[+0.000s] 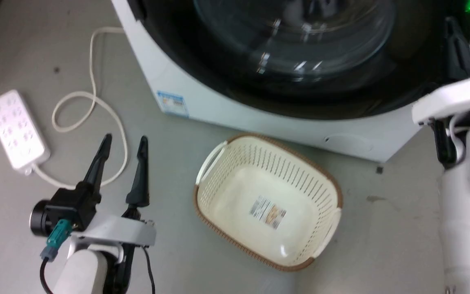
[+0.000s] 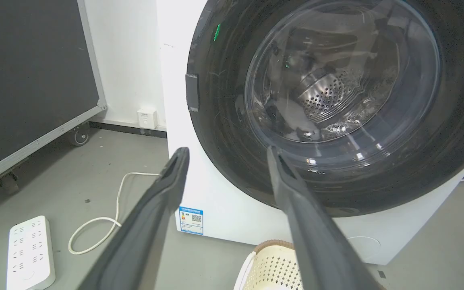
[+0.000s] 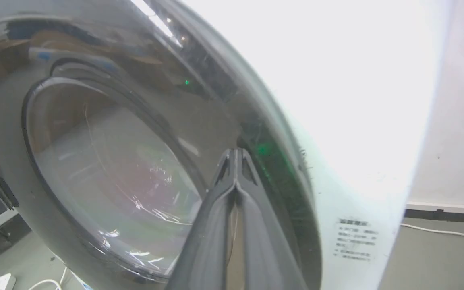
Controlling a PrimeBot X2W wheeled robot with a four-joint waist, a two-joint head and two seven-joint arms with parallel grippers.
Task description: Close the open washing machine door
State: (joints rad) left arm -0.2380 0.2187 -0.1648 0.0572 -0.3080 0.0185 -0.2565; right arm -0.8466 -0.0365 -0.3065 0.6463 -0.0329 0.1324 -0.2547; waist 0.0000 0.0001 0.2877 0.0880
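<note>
- Head view: left of the washing machine [image 1: 202,102], a white power strip [image 1: 16,128] lies on the floor, well apart from it.
- Left end effector [image 1: 125,138] hovers before the machine's left corner, fingers spread wide, holding nothing.
- A cream basket [image 1: 235,163] sits empty on the floor just in front of the machine.
- The washing machine door [image 1: 218,75] lies close against the machine's front; whether it has latched I cannot tell.
- It looks like a stiff, weighty hinged disc with a slick gloss; fingers would likely skid, so a flat push suits it better than a pinch.
- The clear glass bowl [image 2: 336,80] at its centre is best spared. The black ring around it is the place to press, likely toward the grey tab [image 2: 192,92] at the machine's left.
- Right end effector [image 3: 236,152], pinched shut and empty, has its tips seemingly touching the ring at the machine's right side.
</note>
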